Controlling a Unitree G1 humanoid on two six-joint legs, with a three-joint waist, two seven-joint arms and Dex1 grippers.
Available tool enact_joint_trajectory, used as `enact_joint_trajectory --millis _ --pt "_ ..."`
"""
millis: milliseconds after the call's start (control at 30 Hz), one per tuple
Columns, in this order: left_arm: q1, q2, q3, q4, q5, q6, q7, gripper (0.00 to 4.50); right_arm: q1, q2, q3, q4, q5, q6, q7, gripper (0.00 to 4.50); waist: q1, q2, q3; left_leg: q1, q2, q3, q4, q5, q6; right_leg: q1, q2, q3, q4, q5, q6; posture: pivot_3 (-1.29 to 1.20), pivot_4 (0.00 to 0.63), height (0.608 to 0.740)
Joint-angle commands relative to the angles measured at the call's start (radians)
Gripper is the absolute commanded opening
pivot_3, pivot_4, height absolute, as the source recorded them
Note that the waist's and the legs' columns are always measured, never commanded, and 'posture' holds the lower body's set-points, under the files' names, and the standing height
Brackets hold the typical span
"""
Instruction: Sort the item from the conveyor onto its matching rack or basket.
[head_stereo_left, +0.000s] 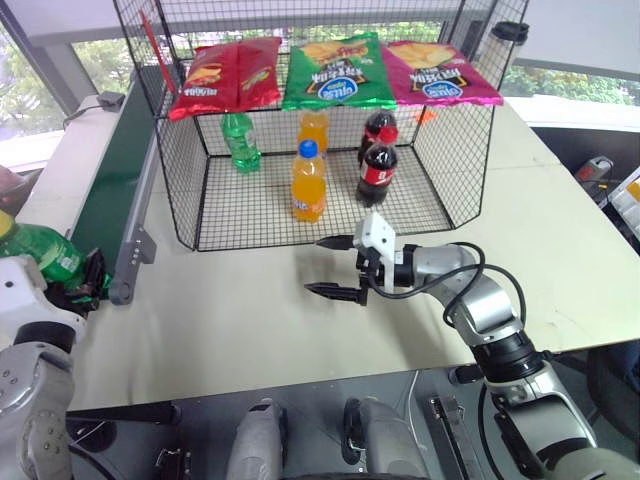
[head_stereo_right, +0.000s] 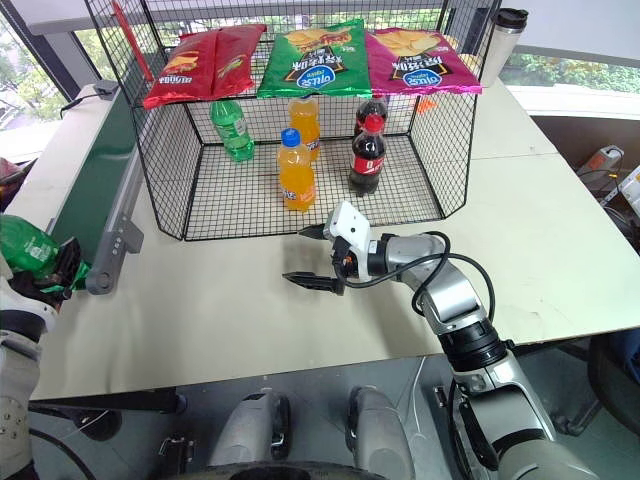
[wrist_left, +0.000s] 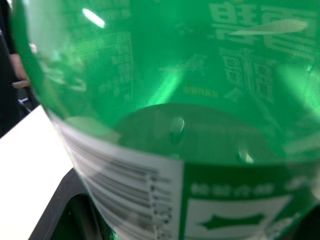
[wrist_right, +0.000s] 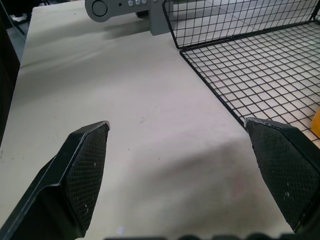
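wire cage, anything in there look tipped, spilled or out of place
Nothing stands out. In the wire cage the green bottle, both orange bottles and both cola bottles stand upright, and the three chip bags lie across the top.

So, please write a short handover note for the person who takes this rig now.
Left pincer: shut on the green bottle, at the near end of the conveyor.
Right pincer: open, empty, above the table in front of the wire cage.
Done: bottle grasped.
Left: carry it into the cage, beside the other green bottle standing there.
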Motion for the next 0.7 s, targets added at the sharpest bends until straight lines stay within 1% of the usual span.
enact_joint_trajectory --millis 33,133,300,367,433,567,700 --pt "-0.013 0.038 0.016 -0.095 -0.077 0.026 -0.015 2.80 -0.002 -0.008 -0.010 -0.049 0.010 -0.004 0.003 4.50 0.000 0.000 0.000 0.000 0.000 0.000 0.000 0.000 0.000 0.000 0.000 0.000 0.000 0.000 0.000 0.00 0.150 0.740" --pt "-0.037 0.086 0.016 -0.134 -0.141 0.067 -0.022 2.80 -0.002 -0.014 -0.016 -0.047 0.009 -0.003 0.000 4.50 0.000 0.000 0.000 0.000 0.000 0.000 0.000 0.000 0.000 0.000 0.000 0.000 0.000 0.000 0.000 0.00 0.150 0.740" --pt "-0.074 0.165 0.010 -0.166 -0.187 0.107 -0.017 2.80 0.002 -0.024 -0.021 -0.051 0.008 -0.003 -0.004 4.50 -0.004 0.000 0.000 0.000 0.000 0.000 0.000 0.000 0.000 0.000 0.000 0.000 0.000 0.000 0.000 0.00 0.150 0.740" --pt "-0.112 0.192 0.000 -0.171 -0.210 0.123 -0.007 2.80 0.004 -0.025 -0.022 -0.051 0.009 -0.002 -0.007 4.50 -0.006 0.000 0.000 0.000 0.000 0.000 0.000 0.000 0.000 -0.001 0.001 0.000 0.000 0.000 0.000 0.00 0.150 0.740" --pt "-0.155 0.209 -0.034 -0.172 -0.231 0.135 -0.002 2.80 0.005 -0.027 -0.022 -0.049 0.011 -0.004 -0.009 4.50 -0.004 0.000 0.000 0.000 0.000 0.000 -0.001 0.000 0.000 -0.001 0.001 0.000 0.000 0.001 0.001 0.00 0.150 0.740" --pt "-0.231 0.208 -0.173 -0.150 -0.210 0.136 -0.001 2.80 0.009 -0.029 -0.024 -0.051 0.011 -0.003 -0.015 4.50 0.000 0.000 0.000 0.000 0.000 0.000 0.000 0.000 0.000 0.000 0.001 0.000 0.000 0.001 0.002 0.00 0.150 0.740" --pt "-0.298 0.190 -0.348 -0.074 -0.104 0.095 -0.010 2.80 0.010 -0.034 -0.024 -0.055 0.006 0.001 -0.026 4.50 -0.002 0.000 0.000 0.000 -0.001 0.000 0.000 0.000 0.000 0.000 0.001 0.000 0.000 0.002 0.003 0.00 0.150 0.740"
